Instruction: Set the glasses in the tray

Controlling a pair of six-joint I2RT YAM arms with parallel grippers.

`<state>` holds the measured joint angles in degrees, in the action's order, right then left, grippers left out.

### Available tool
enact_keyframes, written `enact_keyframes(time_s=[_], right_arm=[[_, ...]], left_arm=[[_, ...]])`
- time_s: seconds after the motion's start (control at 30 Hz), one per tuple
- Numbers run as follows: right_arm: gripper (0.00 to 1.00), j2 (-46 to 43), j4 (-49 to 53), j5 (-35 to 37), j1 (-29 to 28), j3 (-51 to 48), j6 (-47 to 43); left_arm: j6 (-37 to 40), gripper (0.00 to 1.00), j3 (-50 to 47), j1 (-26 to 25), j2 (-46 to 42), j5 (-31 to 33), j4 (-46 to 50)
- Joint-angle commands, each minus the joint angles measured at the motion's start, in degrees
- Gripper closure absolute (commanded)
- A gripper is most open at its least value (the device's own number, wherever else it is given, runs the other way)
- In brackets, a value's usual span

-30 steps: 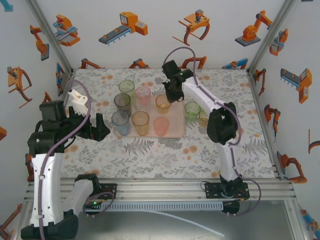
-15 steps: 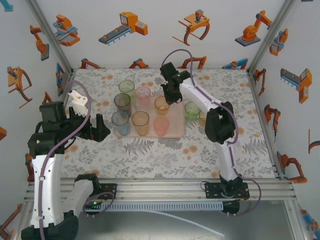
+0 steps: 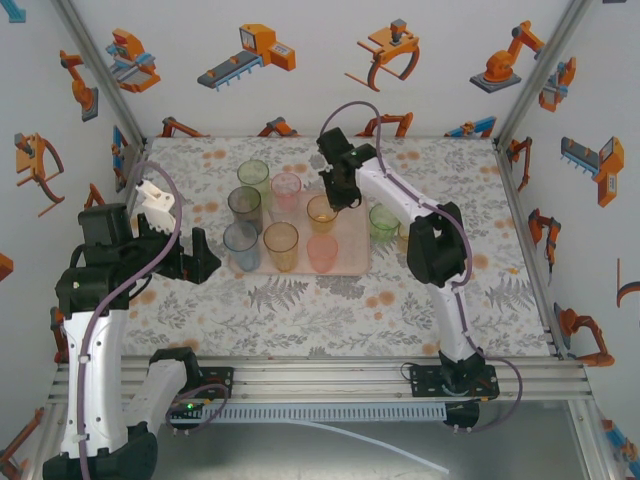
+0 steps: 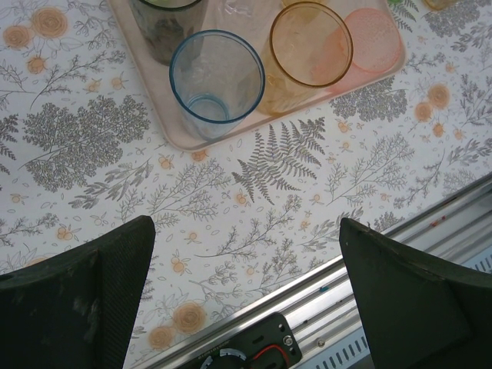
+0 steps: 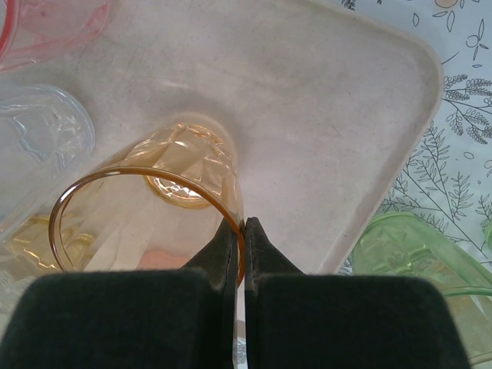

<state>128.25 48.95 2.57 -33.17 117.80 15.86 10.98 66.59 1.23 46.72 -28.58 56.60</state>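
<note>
**Holding orange glass in tray**

Pinching rim of orange glass (image 5: 154,207) w/ right gripper (image 5: 240,227), fingers nearly together, over back-right part of tray (image 5: 323,115). Keeping left gripper (image 4: 246,224) spread wide, nothing btwn fingers, above table (image 4: 269,192) nr tray's front-left corner. Seeing blue glass (image 4: 217,77) inside tray, green glass (image 5: 415,254) just outside right rim.

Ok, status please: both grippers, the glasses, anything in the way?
Right gripper shut on orange glass rim, over tray. Left gripper open, near tray. Green glass stands outside tray; nothing blocking.
</note>
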Motion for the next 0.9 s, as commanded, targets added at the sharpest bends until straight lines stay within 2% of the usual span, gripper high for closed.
enact_keyframes(time_s=[0.0, 0.87], right_arm=[[0.98, 0.4, -0.6, 0.8, -0.3, 0.4, 0.4], [0.81, 1.4, 0.5, 0.6, -0.3, 1.1, 0.5]], left_arm=[[-0.9, 0.03, -0.6, 0.5, -0.4, -1.8, -0.4], [-0.8, 0.03, -0.7, 0.7, -0.8, -2.0, -0.4]])
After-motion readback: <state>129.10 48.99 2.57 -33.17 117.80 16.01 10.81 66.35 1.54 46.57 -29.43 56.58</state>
